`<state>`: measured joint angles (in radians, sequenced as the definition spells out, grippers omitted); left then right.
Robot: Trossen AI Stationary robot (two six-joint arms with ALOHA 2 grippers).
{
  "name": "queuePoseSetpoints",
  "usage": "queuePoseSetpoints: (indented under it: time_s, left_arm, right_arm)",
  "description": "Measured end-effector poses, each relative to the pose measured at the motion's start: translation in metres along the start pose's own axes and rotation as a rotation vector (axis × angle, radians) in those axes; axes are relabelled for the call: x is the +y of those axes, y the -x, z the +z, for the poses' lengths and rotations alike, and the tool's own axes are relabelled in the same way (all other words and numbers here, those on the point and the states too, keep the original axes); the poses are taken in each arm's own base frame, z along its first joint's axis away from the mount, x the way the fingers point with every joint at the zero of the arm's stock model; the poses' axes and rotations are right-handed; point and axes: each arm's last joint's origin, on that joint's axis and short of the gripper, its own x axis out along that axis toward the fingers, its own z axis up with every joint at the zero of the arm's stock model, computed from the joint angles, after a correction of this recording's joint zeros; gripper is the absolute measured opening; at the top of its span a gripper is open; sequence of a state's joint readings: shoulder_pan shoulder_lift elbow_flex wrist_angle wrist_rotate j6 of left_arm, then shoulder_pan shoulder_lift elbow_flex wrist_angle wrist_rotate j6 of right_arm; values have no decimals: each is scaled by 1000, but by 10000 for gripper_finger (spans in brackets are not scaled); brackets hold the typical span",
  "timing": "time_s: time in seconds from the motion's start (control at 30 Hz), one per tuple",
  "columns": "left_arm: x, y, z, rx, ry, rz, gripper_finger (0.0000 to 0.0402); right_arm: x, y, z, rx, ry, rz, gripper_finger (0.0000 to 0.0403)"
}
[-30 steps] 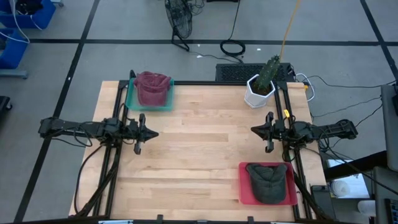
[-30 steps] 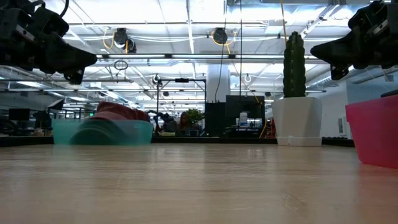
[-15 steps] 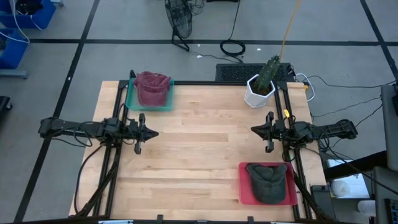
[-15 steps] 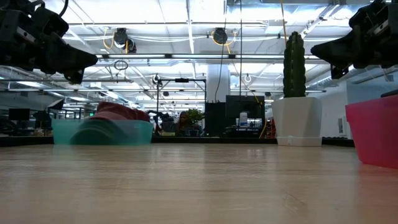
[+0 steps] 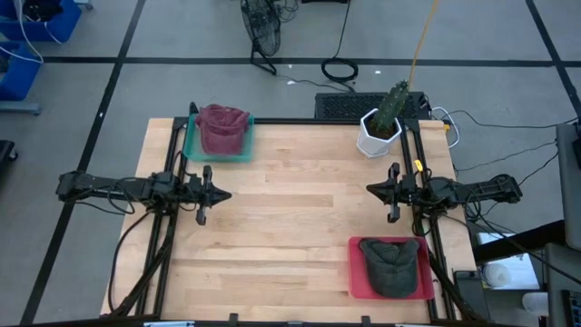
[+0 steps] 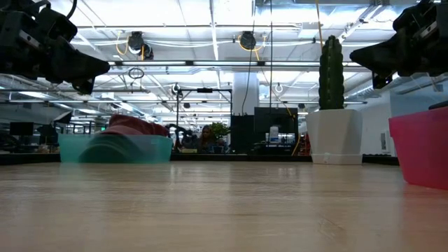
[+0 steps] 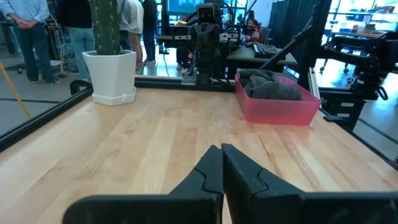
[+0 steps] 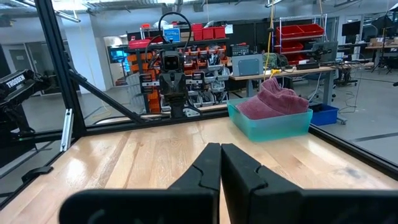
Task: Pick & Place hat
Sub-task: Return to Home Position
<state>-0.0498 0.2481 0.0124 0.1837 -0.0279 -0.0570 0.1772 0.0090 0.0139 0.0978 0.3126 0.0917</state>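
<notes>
A maroon hat [image 5: 221, 127] lies in a teal tray [image 5: 192, 145] at the table's far left; it also shows in the right wrist view as the maroon hat [image 8: 277, 99]. A dark grey hat [image 5: 392, 263] lies in a red tray [image 5: 356, 272] at the near right, seen too in the left wrist view as the grey hat [image 7: 268, 86]. My left gripper [image 5: 227, 193] hovers shut over the table's left side, pointing level toward the right. My right gripper [image 5: 369, 189] hovers shut over the right side, pointing toward the left. Neither is near a hat.
A cactus in a white pot [image 5: 379, 132] stands at the far right corner. Black frame rails [image 5: 172, 154] run along both side edges. Bare wood [image 5: 290, 218] lies between the grippers. People [image 7: 37, 37] stand in the room beyond the table.
</notes>
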Motion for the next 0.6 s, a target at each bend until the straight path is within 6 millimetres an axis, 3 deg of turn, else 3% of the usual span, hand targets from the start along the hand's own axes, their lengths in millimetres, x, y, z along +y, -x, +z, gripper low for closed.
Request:
queuePoseSetpoints:
  time_s: [0.6]
  left_arm:
    - [0, 0, 0, 0, 0, 1, 8]
  right_arm:
    - [0, 0, 0, -2, -1, 0, 4]
